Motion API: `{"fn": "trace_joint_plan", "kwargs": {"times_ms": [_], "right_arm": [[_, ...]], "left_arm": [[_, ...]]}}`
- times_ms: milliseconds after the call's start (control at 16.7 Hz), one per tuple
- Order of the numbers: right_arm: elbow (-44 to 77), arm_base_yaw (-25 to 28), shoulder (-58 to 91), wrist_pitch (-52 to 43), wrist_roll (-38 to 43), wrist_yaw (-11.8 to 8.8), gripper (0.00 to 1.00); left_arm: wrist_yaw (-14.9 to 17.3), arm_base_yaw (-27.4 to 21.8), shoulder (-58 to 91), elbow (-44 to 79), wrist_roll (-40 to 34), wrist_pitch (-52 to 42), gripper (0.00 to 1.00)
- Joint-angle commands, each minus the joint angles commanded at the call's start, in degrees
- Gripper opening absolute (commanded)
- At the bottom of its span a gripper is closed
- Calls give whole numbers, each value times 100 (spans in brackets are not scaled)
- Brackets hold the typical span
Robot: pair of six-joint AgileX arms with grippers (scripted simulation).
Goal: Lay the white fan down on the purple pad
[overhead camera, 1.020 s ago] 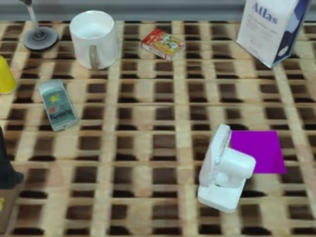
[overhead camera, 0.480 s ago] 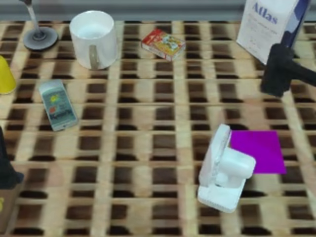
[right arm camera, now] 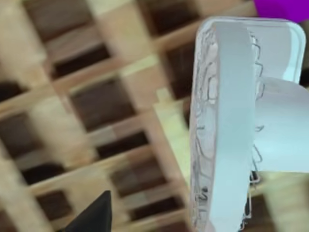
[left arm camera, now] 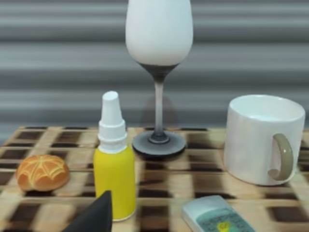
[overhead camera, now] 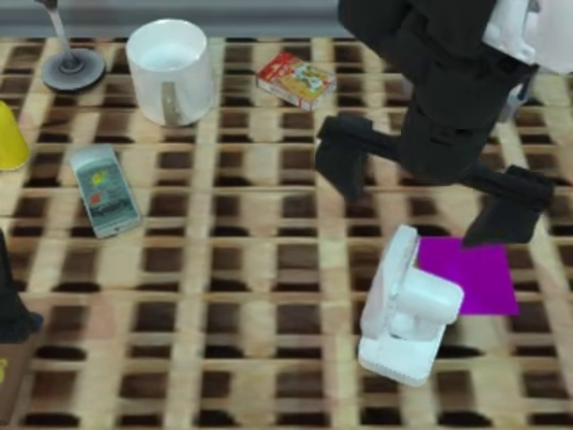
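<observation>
The white fan point(overhead camera: 407, 309) stands upright on its base at the front right, its grille disc edge-on. The purple pad point(overhead camera: 474, 273) lies flat just right of it, touching or slightly under the fan's side. My right gripper point(overhead camera: 428, 188) hovers open just behind the fan, holding nothing; one finger point(overhead camera: 345, 161) is left of the fan and the other point(overhead camera: 510, 210) is over the pad's far edge. The right wrist view shows the fan point(right arm camera: 227, 125) close, a corner of the pad point(right arm camera: 282, 8) and one fingertip point(right arm camera: 96, 215). My left gripper point(overhead camera: 12, 313) is parked at the left edge, open.
A white mug point(overhead camera: 170, 70), a red card box point(overhead camera: 295, 79) and a wine glass foot point(overhead camera: 72, 67) stand along the back. A phone point(overhead camera: 105, 188) and a yellow bottle point(overhead camera: 9, 134) are at the left. A bread roll point(left arm camera: 42, 171) lies beside the bottle.
My right arm has swung in from the back right and now hangs over the table just behind the fan, fingers spread. The fan and the pad have not moved.
</observation>
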Motion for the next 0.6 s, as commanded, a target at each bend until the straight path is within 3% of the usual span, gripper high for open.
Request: {"fn": "trace_joint_plan", "kwargs": {"times_ms": [240,600], "right_arm": [[494,199,543,-475,358,13,100],[459,173,530,-441,348,10,100]], "left_arm": [[0,0,0,0,0,0,100],[0,0,0,0,0,0,100]]}}
